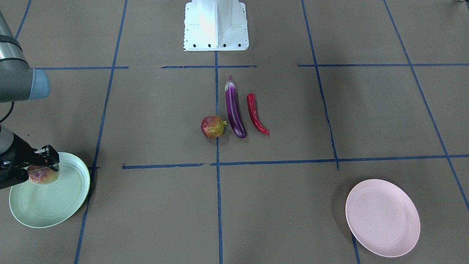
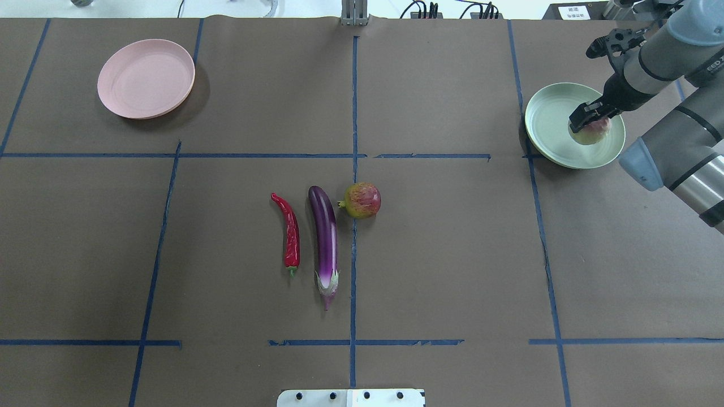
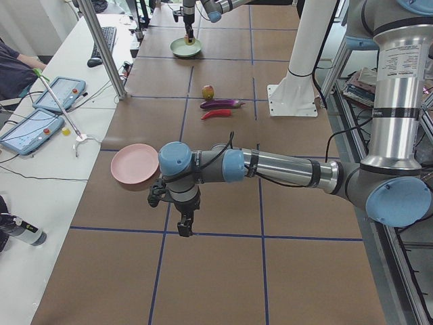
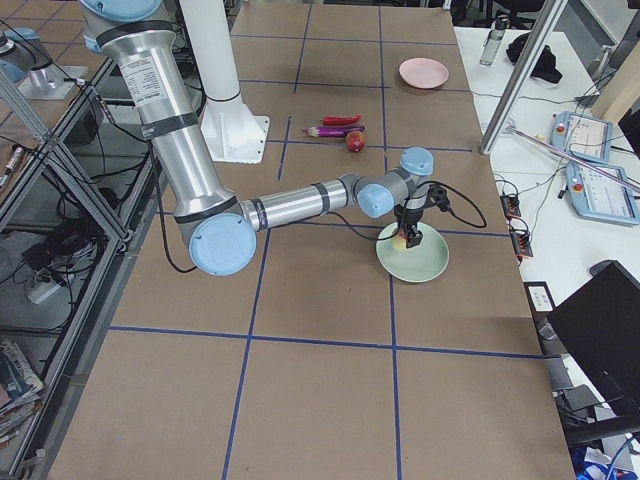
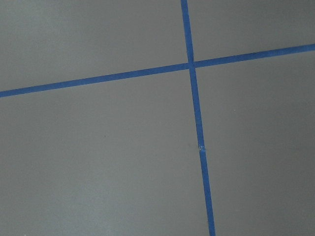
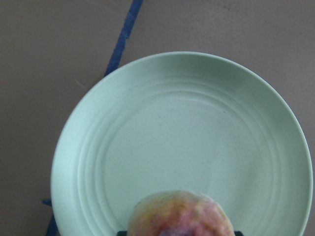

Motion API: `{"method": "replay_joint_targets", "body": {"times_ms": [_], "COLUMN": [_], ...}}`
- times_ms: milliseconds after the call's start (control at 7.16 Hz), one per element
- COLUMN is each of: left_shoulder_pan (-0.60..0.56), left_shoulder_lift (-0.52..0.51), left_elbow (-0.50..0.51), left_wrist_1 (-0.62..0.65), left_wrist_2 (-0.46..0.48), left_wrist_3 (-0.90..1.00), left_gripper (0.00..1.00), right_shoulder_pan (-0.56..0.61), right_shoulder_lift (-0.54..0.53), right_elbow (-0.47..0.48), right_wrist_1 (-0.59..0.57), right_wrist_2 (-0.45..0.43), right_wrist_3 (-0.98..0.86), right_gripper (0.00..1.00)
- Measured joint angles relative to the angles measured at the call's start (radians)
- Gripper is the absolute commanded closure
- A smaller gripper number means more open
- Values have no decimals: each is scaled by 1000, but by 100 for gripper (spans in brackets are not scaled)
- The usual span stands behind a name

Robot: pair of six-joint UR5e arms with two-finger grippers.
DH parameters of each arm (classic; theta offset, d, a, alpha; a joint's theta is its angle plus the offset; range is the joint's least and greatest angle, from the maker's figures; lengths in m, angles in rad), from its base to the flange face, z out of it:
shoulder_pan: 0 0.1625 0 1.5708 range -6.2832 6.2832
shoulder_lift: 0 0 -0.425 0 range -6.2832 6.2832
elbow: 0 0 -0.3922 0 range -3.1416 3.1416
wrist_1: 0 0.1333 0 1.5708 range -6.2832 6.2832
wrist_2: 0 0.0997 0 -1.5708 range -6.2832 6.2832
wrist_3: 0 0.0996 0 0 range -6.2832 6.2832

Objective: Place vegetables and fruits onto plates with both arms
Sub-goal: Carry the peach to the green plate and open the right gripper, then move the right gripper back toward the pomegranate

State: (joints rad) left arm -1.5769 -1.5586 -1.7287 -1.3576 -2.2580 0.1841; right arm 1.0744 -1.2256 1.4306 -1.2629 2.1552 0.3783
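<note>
My right gripper [image 2: 588,115] is shut on the pale pink-cream peach [image 2: 591,131] and holds it over the mint green plate [image 2: 550,127], near its rim on the robot's side. The wrist view shows the peach [image 6: 179,214] at the bottom edge above the plate [image 6: 197,132]. The purple eggplant [image 2: 324,237], the red chili pepper [image 2: 291,232] and the pomegranate [image 2: 362,200] lie side by side at the table's middle. The pink plate [image 2: 146,78] is empty at the far left. My left gripper [image 3: 184,227] shows only in the exterior left view, high over bare table; I cannot tell its state.
The white base block [image 1: 216,25] stands at the robot's edge of the table. Blue tape lines [image 2: 353,169] cross the brown table cover. Tablets and cables lie on the side bench [image 3: 40,115] beyond the pink plate.
</note>
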Motion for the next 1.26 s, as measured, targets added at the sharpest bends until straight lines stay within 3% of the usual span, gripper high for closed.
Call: {"method": "replay_joint_targets", "body": {"times_ms": [279, 698, 978, 1257], "left_shoulder_pan": [0, 0, 0, 0], "left_shoulder_lift": [0, 0, 0, 1], "left_elbow": [-4, -24, -26, -26], "left_wrist_1": [0, 1, 2, 2], "left_wrist_2": [0, 0, 0, 0], "left_wrist_3": [1, 2, 2, 2], "left_gripper": [0, 0, 0, 0], "right_shoulder_pan": [1, -10, -99, -276], "right_shoulder_lift": [-12, 85, 200, 338], "right_elbow": [5, 65, 96, 94], "right_wrist_1": [7, -66, -124, -161], "right_wrist_2": [0, 11, -13, -150], "right_wrist_3": [5, 106, 306, 554], "right_gripper": [0, 0, 0, 0]}}
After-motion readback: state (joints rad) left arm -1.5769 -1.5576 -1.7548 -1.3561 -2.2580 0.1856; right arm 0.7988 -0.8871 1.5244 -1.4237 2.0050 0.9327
